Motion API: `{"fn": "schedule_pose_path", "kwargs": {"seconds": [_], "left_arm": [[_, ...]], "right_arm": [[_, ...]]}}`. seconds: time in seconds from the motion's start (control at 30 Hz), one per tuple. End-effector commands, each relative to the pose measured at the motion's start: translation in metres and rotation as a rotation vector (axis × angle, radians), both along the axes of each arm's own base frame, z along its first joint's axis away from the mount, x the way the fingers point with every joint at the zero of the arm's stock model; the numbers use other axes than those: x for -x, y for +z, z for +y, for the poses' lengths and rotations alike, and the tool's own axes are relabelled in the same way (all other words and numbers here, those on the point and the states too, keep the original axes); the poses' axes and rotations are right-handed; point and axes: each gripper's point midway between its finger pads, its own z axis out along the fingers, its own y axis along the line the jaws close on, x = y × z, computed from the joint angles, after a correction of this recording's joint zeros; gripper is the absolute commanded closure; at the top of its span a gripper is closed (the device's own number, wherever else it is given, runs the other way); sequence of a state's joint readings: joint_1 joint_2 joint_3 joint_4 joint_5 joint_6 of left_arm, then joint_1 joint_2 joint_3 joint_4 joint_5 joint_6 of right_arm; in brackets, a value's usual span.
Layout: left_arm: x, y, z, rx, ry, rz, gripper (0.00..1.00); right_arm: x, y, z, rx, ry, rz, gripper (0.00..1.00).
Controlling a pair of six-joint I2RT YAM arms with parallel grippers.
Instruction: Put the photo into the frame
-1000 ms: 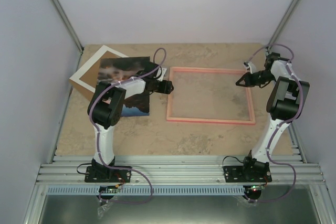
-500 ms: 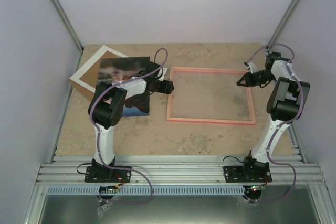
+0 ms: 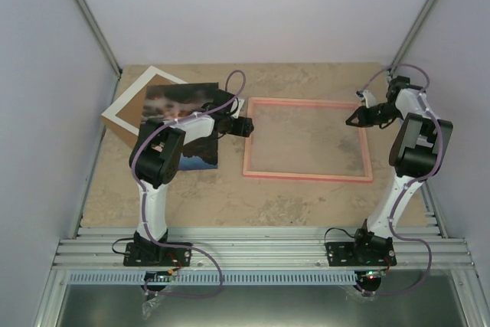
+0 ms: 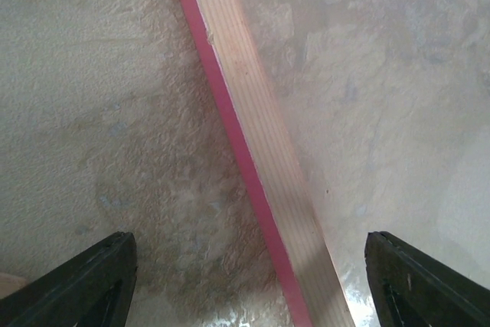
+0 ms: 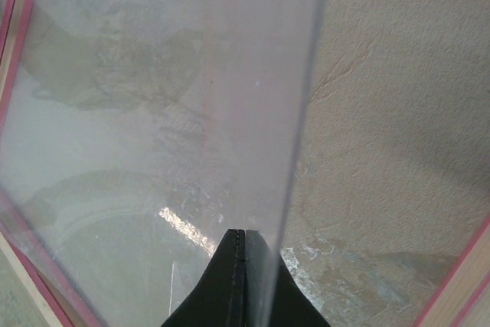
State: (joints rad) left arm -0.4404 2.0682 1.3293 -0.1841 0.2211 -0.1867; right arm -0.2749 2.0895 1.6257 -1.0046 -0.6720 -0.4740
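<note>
The table [image 3: 230, 197] is a beige, marbled, rough-grained slab, enclosed by plain white walls [image 3: 253, 5] and aluminium posts [image 3: 88, 24]. The frame [image 3: 305, 176] lies flat right of centre. The photo [image 3: 172, 99] lies left of it, overlapping the mat [image 3: 122, 116].

The left gripper [image 3: 246, 127] is spread wide, straddling the frame's left rail. The right gripper [image 3: 349, 122] is clenched. A clear pane [image 5: 153, 112] rises from its fingertips; whether it is pinched cannot be told.

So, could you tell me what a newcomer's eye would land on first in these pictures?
The thin pink rectangular picture frame lying flat mid-table stands out first, with the left gripper open above its left rail. Next, the right gripper is shut on the edge of a clear transparent pane over the frame's opening. The glossy rectangular photo print lies left of the frame, partly under the left arm.
</note>
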Motion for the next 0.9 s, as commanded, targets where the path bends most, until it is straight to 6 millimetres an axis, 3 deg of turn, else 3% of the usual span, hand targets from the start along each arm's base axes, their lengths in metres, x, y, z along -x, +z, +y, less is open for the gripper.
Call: {"fn": "schedule_pose_path", "kwargs": {"seconds": [0.0,0.6,0.77,0.87], "left_arm": [[0.026,-0.048,0.019,-0.101,0.020,0.150,0.17],[0.027,-0.056,0.027,-0.231,0.015,0.127,0.30],[0.033,-0.061,0.023,-0.235,-0.016,0.151,0.18],[0.041,-0.053,0.015,-0.185,-0.058,0.153,0.10]], "right_arm": [[-0.002,0.012,-0.004,0.001,-0.023,-0.035,0.99],[0.005,0.006,0.003,-0.032,-0.043,-0.021,1.00],[0.004,0.005,0.001,-0.022,-0.050,-0.023,0.99],[0.004,0.005,0.000,-0.018,-0.054,-0.023,1.00]]}}
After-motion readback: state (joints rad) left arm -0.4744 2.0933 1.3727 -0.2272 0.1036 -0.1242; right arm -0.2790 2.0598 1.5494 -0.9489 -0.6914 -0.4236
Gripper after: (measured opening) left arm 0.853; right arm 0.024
